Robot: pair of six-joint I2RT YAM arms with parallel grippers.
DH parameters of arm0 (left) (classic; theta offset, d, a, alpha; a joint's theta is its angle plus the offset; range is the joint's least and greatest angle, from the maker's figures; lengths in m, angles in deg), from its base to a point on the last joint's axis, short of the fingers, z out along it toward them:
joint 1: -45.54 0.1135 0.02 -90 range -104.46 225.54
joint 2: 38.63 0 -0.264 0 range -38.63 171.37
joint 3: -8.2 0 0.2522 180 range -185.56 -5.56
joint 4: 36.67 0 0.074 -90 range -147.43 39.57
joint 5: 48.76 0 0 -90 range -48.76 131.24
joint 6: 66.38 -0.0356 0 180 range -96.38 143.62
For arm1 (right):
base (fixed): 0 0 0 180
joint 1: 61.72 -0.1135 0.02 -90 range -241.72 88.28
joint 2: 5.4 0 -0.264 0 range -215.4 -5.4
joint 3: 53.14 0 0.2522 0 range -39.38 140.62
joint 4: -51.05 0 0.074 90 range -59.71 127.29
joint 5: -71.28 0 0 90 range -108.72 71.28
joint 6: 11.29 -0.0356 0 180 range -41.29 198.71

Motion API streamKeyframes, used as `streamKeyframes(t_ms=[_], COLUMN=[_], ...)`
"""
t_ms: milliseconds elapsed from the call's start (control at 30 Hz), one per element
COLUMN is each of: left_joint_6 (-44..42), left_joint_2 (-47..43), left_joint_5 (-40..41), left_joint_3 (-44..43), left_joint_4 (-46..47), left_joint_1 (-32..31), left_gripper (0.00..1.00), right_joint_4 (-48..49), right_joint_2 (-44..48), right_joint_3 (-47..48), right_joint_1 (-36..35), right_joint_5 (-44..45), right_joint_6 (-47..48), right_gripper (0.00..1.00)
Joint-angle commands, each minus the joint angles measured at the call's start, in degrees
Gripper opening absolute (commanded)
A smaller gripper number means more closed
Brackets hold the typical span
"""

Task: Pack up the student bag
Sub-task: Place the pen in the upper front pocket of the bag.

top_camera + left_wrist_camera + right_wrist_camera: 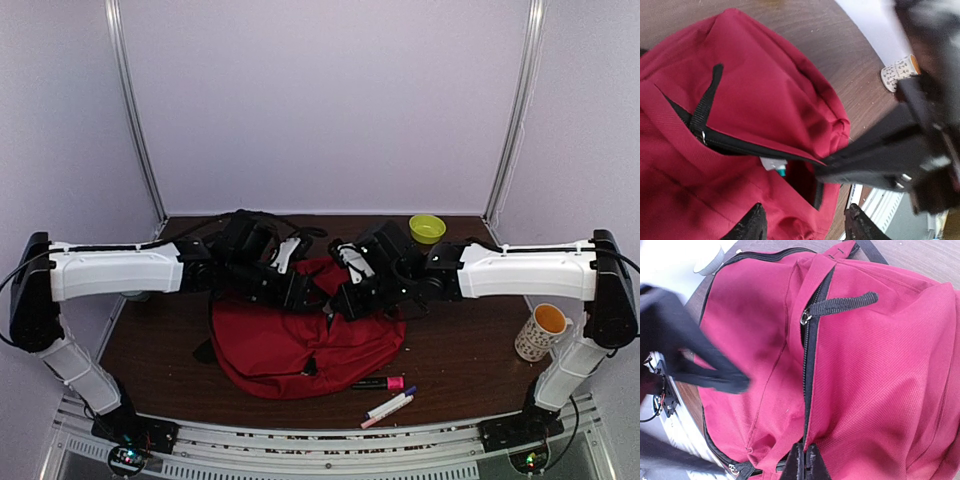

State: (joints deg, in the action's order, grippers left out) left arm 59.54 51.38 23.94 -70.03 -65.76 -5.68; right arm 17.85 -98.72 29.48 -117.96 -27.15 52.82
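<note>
The student bag (290, 350) is a soft dark-red backpack with black zipper tape and black webbing pulls. It lies slumped flat in the middle of the brown table (460, 360), just in front of both arms' wrists. From above, its longer spread runs left to right across the table and its rounded edge faces the near side; which end is its top cannot be told. The right gripper (805, 461) has its fingers pressed together on the bag's fabric right at the zipper edge. The left gripper (805, 227) is spread, its two fingertips (752, 226) apart above the red cloth and clasping nothing. The top view shows the patterned mug (543, 332) with its orange inside near the right edge, the green cup (427, 228) at the far side, and the markers (385, 395) beside the bag's near edge. Only the left wrist view looks into the opened pocket, where a white item with a teal tip (775, 166) shows. The right wrist view alone shows the zipper line running lengthwise, with its black pull strap (842, 304) lying sideways.
</note>
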Motion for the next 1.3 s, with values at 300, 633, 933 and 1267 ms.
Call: streamKeyframes(t_ms=[300, 633, 933, 1267], left_joint_6=[-5.39, -5.01, -4.4, -1.95], left_joint_2=[-15.01, -18.37, -12.46, -1.97], left_joint_5=[21.54, 29.21, 31.11, 32.32], left_joint_3=[9.75, 11.83, 7.45, -1.52], left_joint_4=[-4.3, -5.89, -5.58, -5.28], left_joint_1=[-5.12, -5.75, -5.91, -5.91], left_gripper=[0.6, 0.6, 0.58, 0.58], right_joint_4=[-2.93, -4.08, -4.2, -2.79], right_joint_2=[-1.28, -1.43, -2.02, -2.02], right_joint_3=[0.66, 0.64, 0.3, -1.2], right_joint_1=[0.51, 0.64, 0.69, 1.41], right_joint_5=[3.07, 4.47, 5.27, 5.34], right_joint_6=[-0.56, -1.07, -1.22, -1.04], right_gripper=[0.04, 0.06, 0.06, 0.06])
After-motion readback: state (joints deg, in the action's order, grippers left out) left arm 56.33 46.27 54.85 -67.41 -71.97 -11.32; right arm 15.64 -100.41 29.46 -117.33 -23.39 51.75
